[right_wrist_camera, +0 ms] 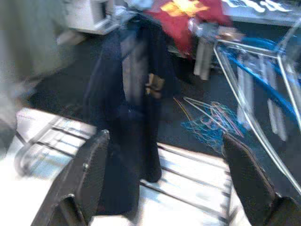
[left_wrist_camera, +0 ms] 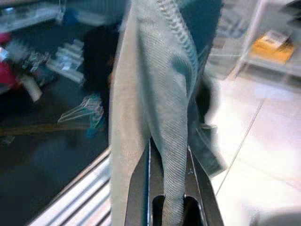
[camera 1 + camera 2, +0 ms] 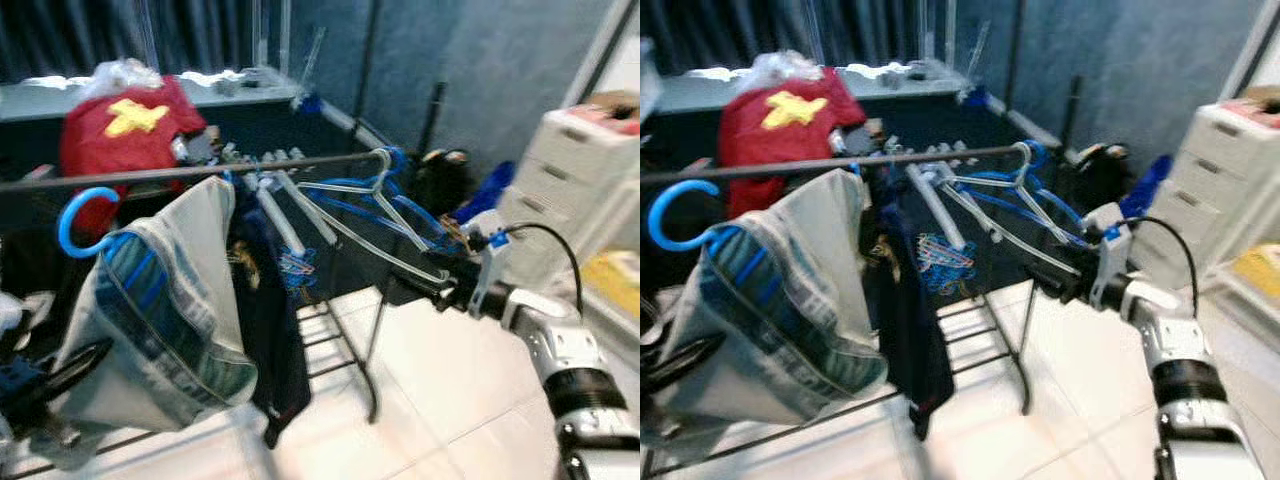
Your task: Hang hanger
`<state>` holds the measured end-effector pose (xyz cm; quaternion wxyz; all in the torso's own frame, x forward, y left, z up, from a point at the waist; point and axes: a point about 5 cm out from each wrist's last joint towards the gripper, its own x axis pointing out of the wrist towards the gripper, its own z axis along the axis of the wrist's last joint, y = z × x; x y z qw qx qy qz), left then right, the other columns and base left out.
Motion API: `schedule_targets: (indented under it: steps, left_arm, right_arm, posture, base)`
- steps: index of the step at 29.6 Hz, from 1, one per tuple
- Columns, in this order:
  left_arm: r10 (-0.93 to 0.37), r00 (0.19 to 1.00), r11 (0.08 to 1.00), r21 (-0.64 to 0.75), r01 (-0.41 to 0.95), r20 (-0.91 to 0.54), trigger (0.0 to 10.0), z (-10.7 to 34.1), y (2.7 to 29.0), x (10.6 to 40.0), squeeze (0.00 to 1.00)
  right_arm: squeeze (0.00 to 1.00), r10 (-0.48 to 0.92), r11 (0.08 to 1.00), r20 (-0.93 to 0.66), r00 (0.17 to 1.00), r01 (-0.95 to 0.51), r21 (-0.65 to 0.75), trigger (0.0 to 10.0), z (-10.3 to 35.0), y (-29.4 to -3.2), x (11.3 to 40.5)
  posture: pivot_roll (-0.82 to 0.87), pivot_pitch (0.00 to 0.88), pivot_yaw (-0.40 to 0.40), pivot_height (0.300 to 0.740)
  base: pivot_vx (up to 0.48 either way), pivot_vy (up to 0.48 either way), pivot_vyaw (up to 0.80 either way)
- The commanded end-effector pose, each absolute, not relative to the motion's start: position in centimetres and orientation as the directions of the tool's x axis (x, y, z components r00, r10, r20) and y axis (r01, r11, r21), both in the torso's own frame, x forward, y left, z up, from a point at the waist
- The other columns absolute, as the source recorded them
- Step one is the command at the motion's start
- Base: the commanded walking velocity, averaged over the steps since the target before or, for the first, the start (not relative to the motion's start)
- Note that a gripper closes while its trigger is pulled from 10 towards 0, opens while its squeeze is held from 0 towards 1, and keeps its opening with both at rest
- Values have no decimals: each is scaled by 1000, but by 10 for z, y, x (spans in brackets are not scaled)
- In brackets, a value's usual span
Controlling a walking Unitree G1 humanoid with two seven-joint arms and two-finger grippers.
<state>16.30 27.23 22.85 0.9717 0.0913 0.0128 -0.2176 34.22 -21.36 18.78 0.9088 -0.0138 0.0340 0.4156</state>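
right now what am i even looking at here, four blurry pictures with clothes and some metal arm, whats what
These come from a walking humanoid robot hanging laundry. The two wide pictures are its head camera's two eyes, looking down at a drying rack's rail. The other two come from cameras on its wrists.

The left gripper has its jaws shut on a pale denim garment that sits on a blue hanger, whose hook is near the rail. The right gripper, on the silver arm, reaches toward the rack with its jaws open and holds nothing.

A dark garment and empty hangers hang on the rail. A red shirt lies behind.
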Motion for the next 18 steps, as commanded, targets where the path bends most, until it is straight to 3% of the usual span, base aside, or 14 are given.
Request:
schedule_targets:
  steps: [1,2,3,5,7,9,13,16,18]
  left_arm:
    - [-504,862,856,160,492,44,10000,242,258,161,0]
    - [-504,862,856,160,492,44,10000,242,258,161,0]
    - [-536,837,841,153,519,106,10000,248,248,165,0]
    - [-538,826,842,146,519,165,10000,252,240,174,0]
    - [-538,826,842,146,519,165,10000,252,240,174,0]
    - [-509,826,860,143,489,242,10000,259,223,200,0]
    - [-502,826,865,144,481,257,10000,262,217,208,0]
    - [-523,806,852,144,503,278,10000,272,196,224,0]
    - [-530,819,847,175,502,218,10000,278,182,236,0]
  right_arm:
    - [0,856,517,-10,517,-856,10,10000,210,-190,335]
    - [0,856,517,-10,517,-856,10,10000,210,-190,335]
    - [0,895,445,46,445,-896,4,10000,226,-178,330]
    - [0,913,402,90,399,-916,-16,10000,240,-166,328]
    - [0,913,402,90,399,-916,-16,10000,240,-166,328]
    - [0,917,373,169,361,-927,-45,10000,261,-147,329]
    - [0,917,367,186,352,-929,-50,10000,267,-142,328]
    - [0,917,336,243,316,-941,-45,10000,279,-130,324]
    - [0,926,257,295,234,-966,-40,10000,290,-118,315]
  posture:
    - [0,0,-96,740]
    - [0,0,-96,740]
    - [5,0,-99,740]
    - [5,0,-95,740]
    - [5,0,-95,740]
    - [-3,0,-93,740]
    - [-3,0,-93,740]
    - [-11,0,-86,740]
    - [-6,0,-82,740]
  base:
    - [-319,0,0]
    - [-319,0,0]
    - [-315,0,0]
    - [-281,0,0]
    - [-247,0,0]
    - [0,0,0]
    - [0,0,0]
    - [0,0,0]
    - [0,0,0]
